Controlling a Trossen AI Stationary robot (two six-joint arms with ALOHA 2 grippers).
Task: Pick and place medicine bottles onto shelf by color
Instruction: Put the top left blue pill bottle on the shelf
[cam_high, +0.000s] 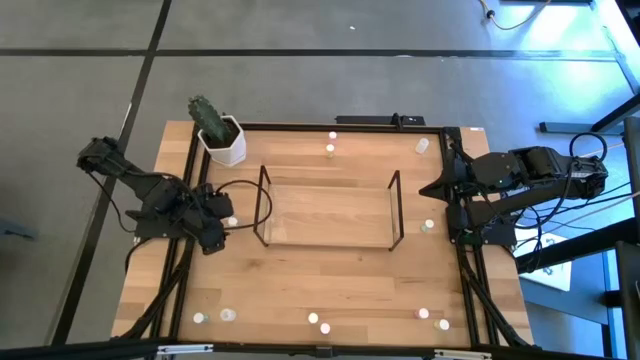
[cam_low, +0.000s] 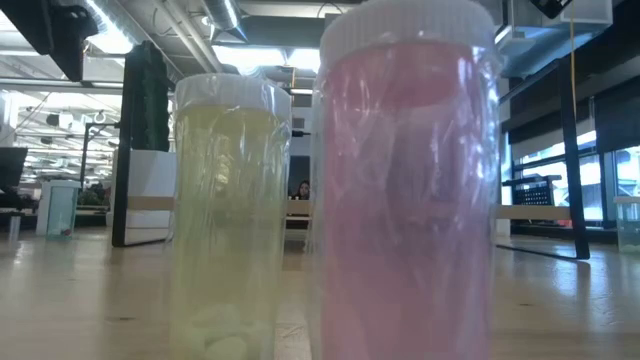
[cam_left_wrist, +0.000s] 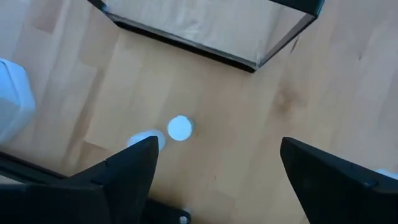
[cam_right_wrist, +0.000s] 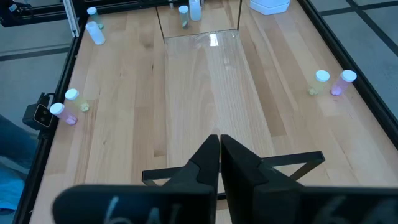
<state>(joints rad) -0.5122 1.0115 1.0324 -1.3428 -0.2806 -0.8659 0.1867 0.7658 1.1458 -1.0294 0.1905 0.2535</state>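
Observation:
The shelf (cam_high: 328, 210), a clear rack with a dark wire frame, stands on the middle of the table. Small pale medicine bottles stand scattered around it, some along the far edge (cam_high: 330, 150) and some along the near edge (cam_high: 313, 318). My left gripper (cam_left_wrist: 219, 149) hangs open, pointing down, just off the shelf's left end. A white-capped bottle (cam_left_wrist: 180, 127) stands on the wood below it, between the fingers and nearer to one of them. A second pale shape (cam_left_wrist: 146, 140) beside the bottle is half hidden by that finger. My right gripper (cam_right_wrist: 219, 146) is shut and holds nothing, raised at the shelf's right end.
A white hexagonal pot (cam_high: 222, 140) with a green plant stands at the far left. A yellowish bottle (cam_low: 230, 210) and a pink bottle (cam_low: 405, 180) fill the low view. A single bottle (cam_high: 428, 226) stands by the shelf's right end. Bare wood lies between the shelf and the near row.

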